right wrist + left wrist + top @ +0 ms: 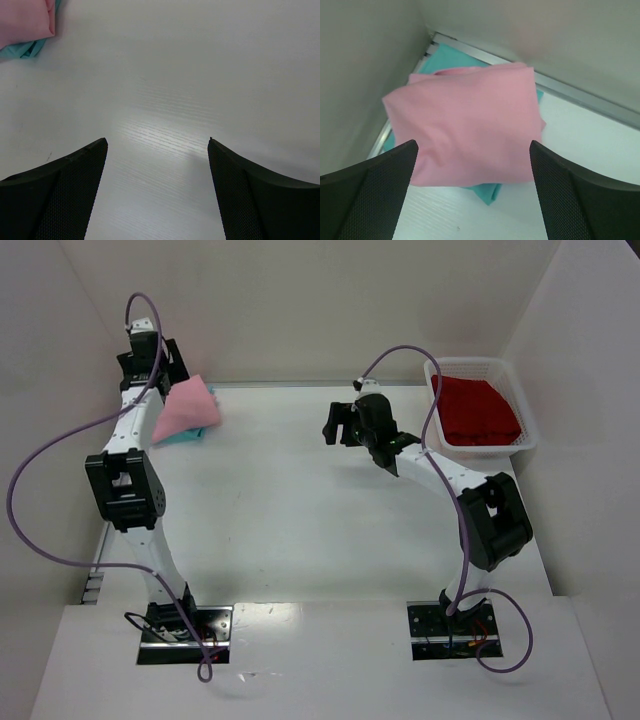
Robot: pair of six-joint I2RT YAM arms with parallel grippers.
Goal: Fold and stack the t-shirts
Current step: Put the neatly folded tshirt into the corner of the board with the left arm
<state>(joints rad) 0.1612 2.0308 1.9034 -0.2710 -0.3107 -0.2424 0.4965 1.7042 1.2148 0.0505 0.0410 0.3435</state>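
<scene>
A folded light pink t-shirt (187, 406) lies on top of a folded teal t-shirt (192, 436) in the table's far left corner. From the left wrist the pink one (465, 125) covers most of the teal one (492, 192), whose edges stick out beneath it. My left gripper (473, 145) hangs high above the pile, open, with nothing between its fingers. Mid-table, my right gripper (338, 422) is open over bare tabletop (160, 100); the pile's corner (25, 22) shows at its upper left. A folded red t-shirt (477, 410) lies in the basket.
A white plastic basket (530, 435) stands at the far right against the side wall. White walls close in on the back and both sides. A metal rail (590, 100) runs along the wall behind the pile. Purple cables loop off both arms.
</scene>
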